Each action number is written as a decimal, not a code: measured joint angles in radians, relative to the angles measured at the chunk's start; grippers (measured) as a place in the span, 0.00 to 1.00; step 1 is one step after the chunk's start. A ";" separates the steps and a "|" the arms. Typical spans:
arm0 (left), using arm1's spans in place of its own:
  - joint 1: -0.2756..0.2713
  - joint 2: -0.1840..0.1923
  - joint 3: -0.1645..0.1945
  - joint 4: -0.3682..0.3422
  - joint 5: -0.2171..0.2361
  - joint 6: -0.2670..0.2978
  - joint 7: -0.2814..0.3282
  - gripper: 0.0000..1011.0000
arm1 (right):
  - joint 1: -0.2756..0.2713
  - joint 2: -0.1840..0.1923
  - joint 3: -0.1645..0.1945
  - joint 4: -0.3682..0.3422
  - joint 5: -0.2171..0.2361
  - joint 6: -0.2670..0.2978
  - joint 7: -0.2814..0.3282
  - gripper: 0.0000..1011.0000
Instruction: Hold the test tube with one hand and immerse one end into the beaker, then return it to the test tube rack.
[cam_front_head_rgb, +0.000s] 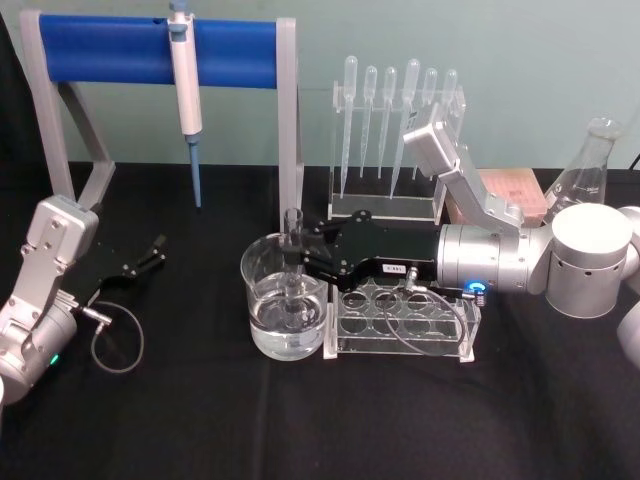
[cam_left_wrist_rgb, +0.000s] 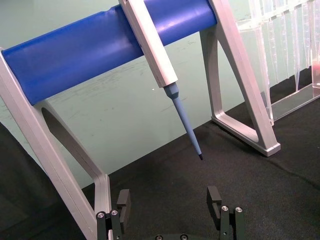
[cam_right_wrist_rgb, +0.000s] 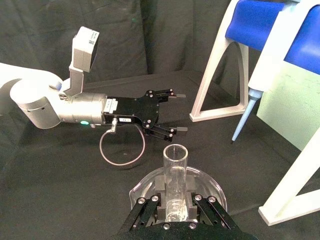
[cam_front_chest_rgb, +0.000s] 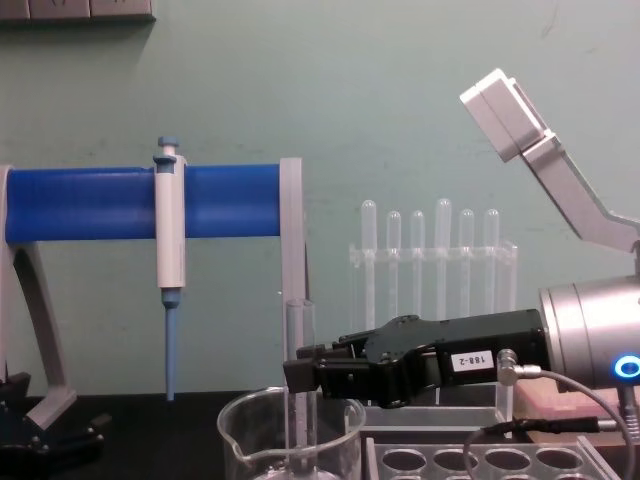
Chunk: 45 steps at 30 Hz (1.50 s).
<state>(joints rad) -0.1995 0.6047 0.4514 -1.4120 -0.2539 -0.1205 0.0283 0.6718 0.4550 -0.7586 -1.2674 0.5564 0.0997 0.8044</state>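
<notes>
The black table holds a clear rack with the beaker just beside it. The left gripper is far left, fingers wide apart. The right gripper, over the beaker, squeezes the test tube upright, bottom end in water.

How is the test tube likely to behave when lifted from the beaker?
The test tube, held upright by the right gripper, is clear glass: probably fragile if squeezed. Its lower end sits in water in the beaker, so likely slippery. Being round, it may roll if laid down.
</notes>
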 joint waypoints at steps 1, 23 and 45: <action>0.000 0.000 0.000 0.000 0.000 0.000 0.000 0.99 | 0.000 0.000 0.000 0.000 0.000 0.000 0.000 0.22; 0.000 0.000 0.000 0.000 0.000 0.000 0.000 0.99 | 0.000 0.000 0.000 0.000 0.000 0.000 0.000 0.22; 0.000 0.000 0.000 0.000 0.000 0.000 0.000 0.99 | 0.000 0.000 0.000 0.000 0.000 0.000 0.000 0.22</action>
<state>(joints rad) -0.1995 0.6046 0.4514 -1.4120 -0.2539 -0.1205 0.0283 0.6718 0.4550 -0.7586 -1.2674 0.5564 0.0998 0.8044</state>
